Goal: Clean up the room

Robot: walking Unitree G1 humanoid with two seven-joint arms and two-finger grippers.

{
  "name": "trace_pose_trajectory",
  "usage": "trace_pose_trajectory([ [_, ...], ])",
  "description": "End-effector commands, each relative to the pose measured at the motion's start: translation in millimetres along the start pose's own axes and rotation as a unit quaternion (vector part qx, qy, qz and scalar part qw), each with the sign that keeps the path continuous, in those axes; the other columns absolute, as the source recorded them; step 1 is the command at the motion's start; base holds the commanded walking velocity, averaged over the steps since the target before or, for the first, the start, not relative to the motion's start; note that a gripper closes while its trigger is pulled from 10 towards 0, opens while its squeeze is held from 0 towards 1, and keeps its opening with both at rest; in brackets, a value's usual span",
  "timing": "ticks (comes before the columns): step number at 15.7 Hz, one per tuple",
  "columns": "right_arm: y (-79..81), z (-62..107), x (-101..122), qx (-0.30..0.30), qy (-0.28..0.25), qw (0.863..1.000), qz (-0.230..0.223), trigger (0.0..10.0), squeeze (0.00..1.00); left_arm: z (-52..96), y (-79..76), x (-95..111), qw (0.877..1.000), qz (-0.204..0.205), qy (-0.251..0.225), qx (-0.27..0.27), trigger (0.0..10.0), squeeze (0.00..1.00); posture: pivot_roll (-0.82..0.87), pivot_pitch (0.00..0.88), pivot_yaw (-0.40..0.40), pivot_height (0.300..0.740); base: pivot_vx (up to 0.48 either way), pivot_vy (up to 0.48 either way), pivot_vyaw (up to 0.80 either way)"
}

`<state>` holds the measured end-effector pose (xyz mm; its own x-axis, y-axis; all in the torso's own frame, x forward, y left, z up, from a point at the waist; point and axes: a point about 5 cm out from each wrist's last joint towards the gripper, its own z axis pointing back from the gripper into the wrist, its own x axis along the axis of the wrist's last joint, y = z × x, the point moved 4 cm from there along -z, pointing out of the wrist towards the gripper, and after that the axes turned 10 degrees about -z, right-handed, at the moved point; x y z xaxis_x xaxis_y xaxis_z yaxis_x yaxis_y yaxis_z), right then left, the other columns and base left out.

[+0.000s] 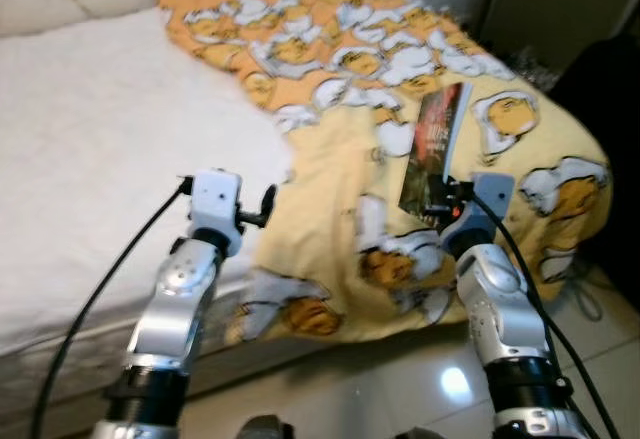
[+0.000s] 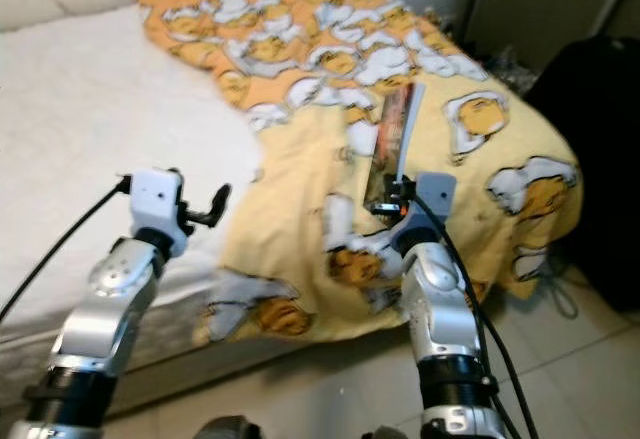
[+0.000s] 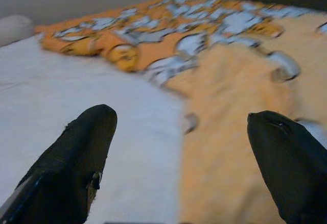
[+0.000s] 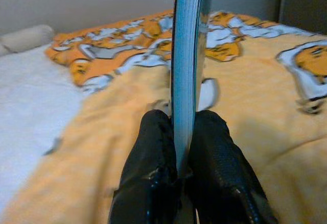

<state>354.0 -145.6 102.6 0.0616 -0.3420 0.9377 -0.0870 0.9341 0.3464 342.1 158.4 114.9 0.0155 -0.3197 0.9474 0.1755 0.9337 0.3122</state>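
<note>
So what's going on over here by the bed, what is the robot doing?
The robot stands at the edge of the bed with both arms raised over it. Its right gripper is shut on a book, pinching it by one edge above the yellow cartoon-print blanket. The left gripper is open and holds nothing, over the line where the blanket meets the white sheet. A dark bag sits on the floor beside the bed.
</note>
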Motion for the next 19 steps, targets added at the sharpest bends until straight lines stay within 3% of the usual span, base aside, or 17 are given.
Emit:
trace_pose_trajectory([
  [1,10.9,-4.5,13.0,0.023,-0.022,0.999,0.003,10.0,0.0,-1.4,-0.7,3.0,1.0,0.002,-0.004,0.0,10.0,0.18,0.04,0.024,0.057,0.74,0.0,0.405,0.0],
  [19,16.9,-8.3,12.3,0.04,-0.014,0.999,0.012,10.0,0.0,1.3,-0.6,0.7,1.0,0.008,0.001,0.009,10.0,0.18,0.04,0.025,0.04,0.74,0.0,0.405,0.0],
])
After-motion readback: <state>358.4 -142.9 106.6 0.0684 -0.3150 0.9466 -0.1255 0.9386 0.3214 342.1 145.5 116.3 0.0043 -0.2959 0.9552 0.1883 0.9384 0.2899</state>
